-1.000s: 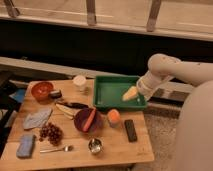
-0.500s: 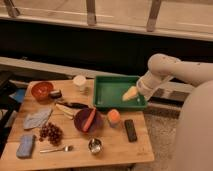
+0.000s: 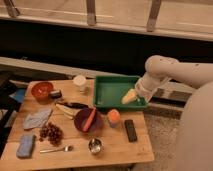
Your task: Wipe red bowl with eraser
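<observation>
Dark panelling and a metal railing are running behind a wooden surface (image 3: 112, 145) that is carrying many small items. The tool (image 3: 130, 97) is hanging over the green tray (image 3: 116, 79), well above its floor near the tray's front corner. Its fingers are standing apart and nothing is showing between them.

The eraser (image 3: 130, 130) is lying flat on the surface, directly in front of the tool, toward the camera and just past the tray's front rim. An orange cup (image 3: 114, 116) is standing just beside it, on the side away from the robot's body. The red bowl (image 3: 42, 90) is sitting well apart from the tool, at the opposite end of the surface, with a small dark object (image 3: 55, 93) touching or nearly touching its rim.

The eraser is probably handling as a light, stiff block with a low profile, so the fingers are likely needing to come down close to the surface. Taking hold across the narrow width, at mid-length, is appearing the soundest choice; its long sides are looking free. The bowl is appearing light and may be sliding under wiping pressure.
</observation>
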{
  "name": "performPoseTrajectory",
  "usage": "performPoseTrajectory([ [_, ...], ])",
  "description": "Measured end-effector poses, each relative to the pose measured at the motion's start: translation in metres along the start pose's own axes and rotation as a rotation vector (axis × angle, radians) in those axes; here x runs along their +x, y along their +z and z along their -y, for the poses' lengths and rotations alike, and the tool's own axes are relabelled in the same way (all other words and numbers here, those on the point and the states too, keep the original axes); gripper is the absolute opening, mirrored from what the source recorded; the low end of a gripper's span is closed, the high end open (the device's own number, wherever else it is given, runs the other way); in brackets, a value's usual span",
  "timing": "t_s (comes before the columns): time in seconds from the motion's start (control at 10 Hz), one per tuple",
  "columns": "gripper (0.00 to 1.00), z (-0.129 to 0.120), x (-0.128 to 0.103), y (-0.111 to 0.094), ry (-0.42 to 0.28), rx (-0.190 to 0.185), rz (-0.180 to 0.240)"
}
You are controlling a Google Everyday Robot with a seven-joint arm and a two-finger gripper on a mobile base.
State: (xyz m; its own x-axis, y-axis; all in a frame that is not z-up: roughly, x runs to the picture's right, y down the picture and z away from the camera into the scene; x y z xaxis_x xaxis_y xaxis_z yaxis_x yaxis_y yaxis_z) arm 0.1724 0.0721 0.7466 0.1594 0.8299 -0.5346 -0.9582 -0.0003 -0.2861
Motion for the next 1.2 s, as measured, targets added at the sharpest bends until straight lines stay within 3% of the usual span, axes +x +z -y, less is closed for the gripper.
performPoseTrajectory([
  [0.3, 0.8, 0.024, 0.026, 0.007, 0.052, 0.03, -0.024],
  [0.5, 0.8, 0.038, 0.039, 0.024, 0.094, 0.048, -0.054],
  [0.8, 0.8, 0.055, 0.063, 0.048, 0.129, 0.057, -0.147],
  [1.2, 0.8, 0.057, 0.068, 0.049, 0.132, 0.057, -0.158],
])
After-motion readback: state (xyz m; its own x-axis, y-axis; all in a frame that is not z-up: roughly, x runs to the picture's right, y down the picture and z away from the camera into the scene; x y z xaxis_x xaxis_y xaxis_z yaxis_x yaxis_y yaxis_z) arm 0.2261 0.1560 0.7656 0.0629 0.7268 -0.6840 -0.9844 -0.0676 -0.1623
